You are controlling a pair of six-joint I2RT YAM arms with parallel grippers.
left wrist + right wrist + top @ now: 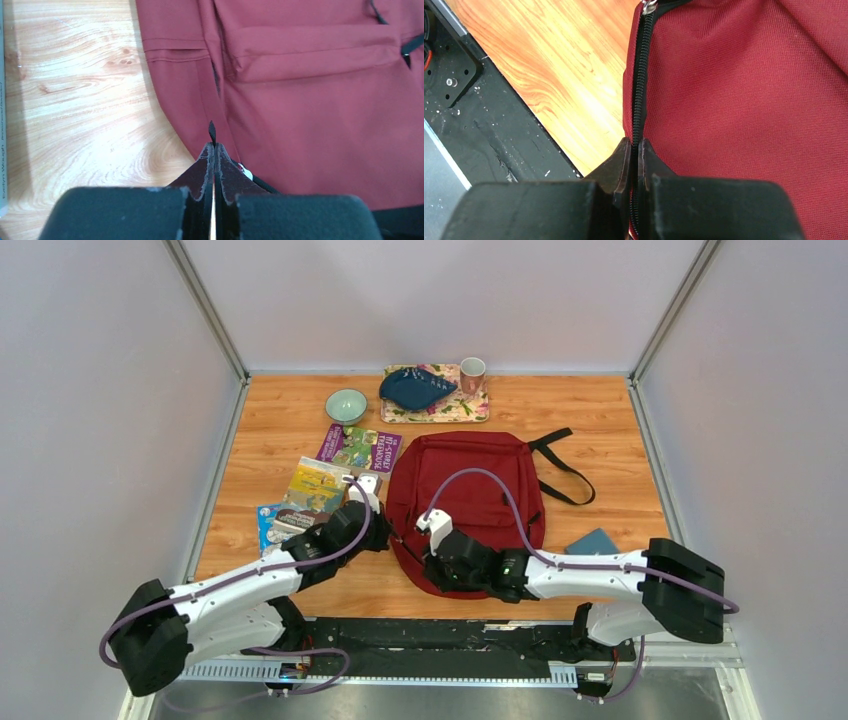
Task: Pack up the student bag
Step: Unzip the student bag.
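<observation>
Left gripper (214,149) fingers pressed together, pinching a small black pull tab (212,131) that pokes out past the tips at the left edge of the dark red fabric backpack (310,115). Right gripper (635,146) also clamped tight, nipping the black coil zipper (640,75) and seam on the bag's near rim; silver metal slider (649,6) further up the track. Cloth is woven, matte, softly creased, with a front pocket flap. Bag lies flat mid-table on the glossy wood-grain tabletop (600,420), black straps (560,465) trailing right. Just beside it on the left: overlapping glossy picture books (320,485). Far edge: pale green round bowl (346,405), floral rectangular tray (472,405) carrying a dark blue cloth cap (415,388) and a pink cup (472,373). Small flat blue wallet (592,542) right of the bag.
</observation>
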